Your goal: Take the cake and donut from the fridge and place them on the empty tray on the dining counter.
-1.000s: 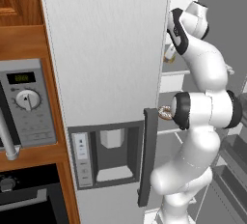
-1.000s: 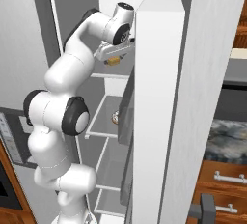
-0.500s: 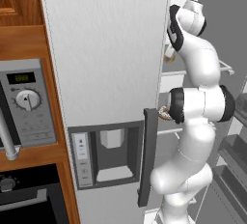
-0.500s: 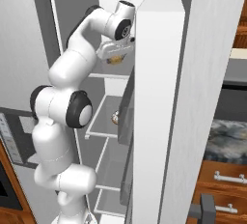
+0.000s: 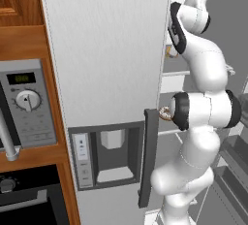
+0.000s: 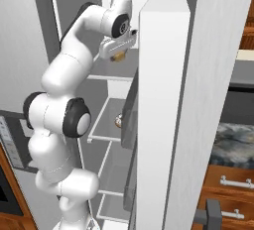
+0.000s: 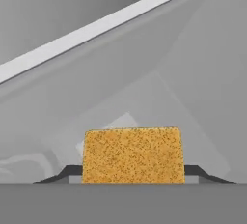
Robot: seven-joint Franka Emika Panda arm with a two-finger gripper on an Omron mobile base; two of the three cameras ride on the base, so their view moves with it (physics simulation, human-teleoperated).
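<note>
Cake shows below the hand in the right base view; hand [image 7: 133,174] plainly visible.

Left of the appliance: grey microwave [image 5: 26,105] with a round dial and green display, set in reddish-brown wooden cabinetry [image 5: 17,20]; black oven [image 5: 26,202] below it. Right side: wooden drawers with silver bar handles [image 6: 233,182] under a dark speckled tabletop [image 6: 234,142].

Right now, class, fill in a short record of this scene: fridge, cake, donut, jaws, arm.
fridge: right door swung open, left door shut
cake: tan speckled square, sitting between the jaws, lifted above an upper shelf
donut: on the shelf below, apart from the cake
jaws: either side of the cake; holding it
arm: reaching up into the fridge
</note>
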